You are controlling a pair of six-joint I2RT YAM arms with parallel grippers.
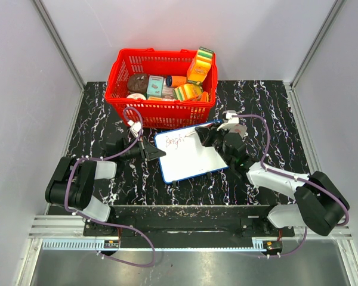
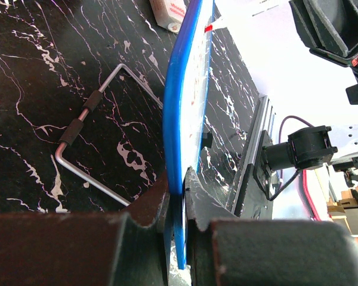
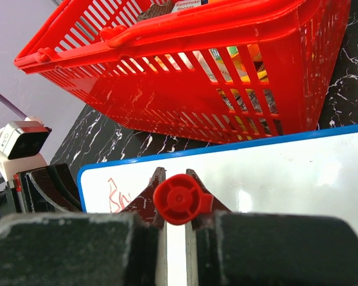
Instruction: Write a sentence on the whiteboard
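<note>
The whiteboard [image 1: 194, 158], white with a thin blue frame, lies in the middle of the black marbled table. My left gripper [image 1: 154, 153] is shut on its left edge; in the left wrist view the jaws [image 2: 179, 179] pinch the blue rim [image 2: 180, 107] seen edge-on. My right gripper [image 1: 201, 132] hovers over the board's upper right part, shut on a red marker [image 3: 182, 199] whose round end faces the right wrist camera. The sentence [image 1: 174, 142] is a short red scrawl near the board's upper left corner, also showing as red strokes [image 3: 116, 193] beside the jaws [image 3: 175, 173].
A red plastic basket [image 1: 122, 65] full of packaged goods stands just behind the board, close to the right gripper [image 3: 167, 89]. A bent metal wire with black sleeves [image 2: 86, 122] is beneath the board. Grey walls enclose the table.
</note>
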